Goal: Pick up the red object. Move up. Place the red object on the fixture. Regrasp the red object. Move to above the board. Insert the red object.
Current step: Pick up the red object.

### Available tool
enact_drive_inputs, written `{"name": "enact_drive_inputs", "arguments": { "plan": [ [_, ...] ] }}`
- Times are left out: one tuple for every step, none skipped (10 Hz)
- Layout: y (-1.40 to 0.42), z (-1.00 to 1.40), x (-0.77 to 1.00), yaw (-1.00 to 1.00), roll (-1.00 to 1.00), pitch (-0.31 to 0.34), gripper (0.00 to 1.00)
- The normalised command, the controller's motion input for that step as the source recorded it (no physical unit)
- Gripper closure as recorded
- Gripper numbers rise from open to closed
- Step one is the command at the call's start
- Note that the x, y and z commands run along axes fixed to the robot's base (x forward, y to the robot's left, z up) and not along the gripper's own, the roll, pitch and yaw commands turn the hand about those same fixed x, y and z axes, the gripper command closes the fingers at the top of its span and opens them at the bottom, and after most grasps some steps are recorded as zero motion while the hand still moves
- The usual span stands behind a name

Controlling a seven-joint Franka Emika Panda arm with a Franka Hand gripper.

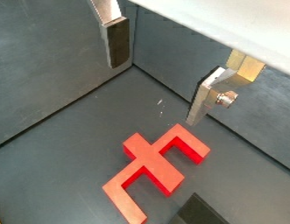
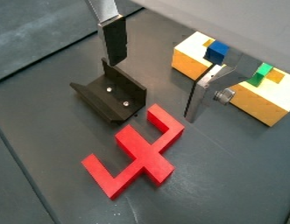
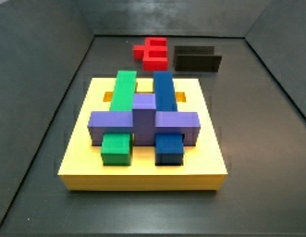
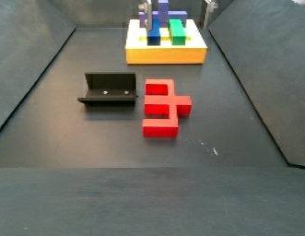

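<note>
The red object point(image 4: 162, 106) lies flat on the dark floor, right beside the fixture point(image 4: 109, 90) and not touching it. In both wrist views my gripper point(image 1: 157, 94) point(image 2: 155, 91) hangs open above the floor, with nothing between its fingers point(image 2: 114, 39). The red object point(image 1: 153, 162) point(image 2: 135, 149) sits below and just beyond the fingertips. The fixture point(image 2: 112, 94) stands under one finger. The board point(image 3: 142, 162) point(image 4: 167, 55), a yellow slab carrying green, blue and purple bars, rests apart from them. In a side view the red object point(image 3: 152, 50) and fixture point(image 3: 197, 59) lie behind the board.
Dark sloping walls point(image 4: 31, 83) enclose the floor on all sides. A corner of the board point(image 2: 194, 57) shows behind the far finger. The purple crosspiece point(image 3: 142, 120) spans the green and blue bars on the board.
</note>
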Motion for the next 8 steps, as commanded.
{"name": "enact_drive_inputs", "arguments": {
  "plan": [
    [0.0, -0.02, 0.0, 0.0, 0.0, 0.0, 0.0],
    [0.0, -0.03, 0.0, 0.0, 0.0, 0.0, 0.0],
    [0.09, -0.13, 0.0, -0.11, -0.09, -0.014, 0.0],
    [0.24, -0.18, -0.01, -0.58, -0.17, -0.034, 0.0],
    [0.09, -0.27, 0.05, -0.73, -0.2, -0.096, 0.0],
    [0.01, -0.27, 0.13, -0.85, -0.19, -0.109, 0.0],
    [0.0, -0.3, 0.11, -0.81, -0.26, -0.157, 0.0],
    [0.0, -0.3, 0.0, -0.82, -0.26, -0.261, 0.0]
  ]
}}
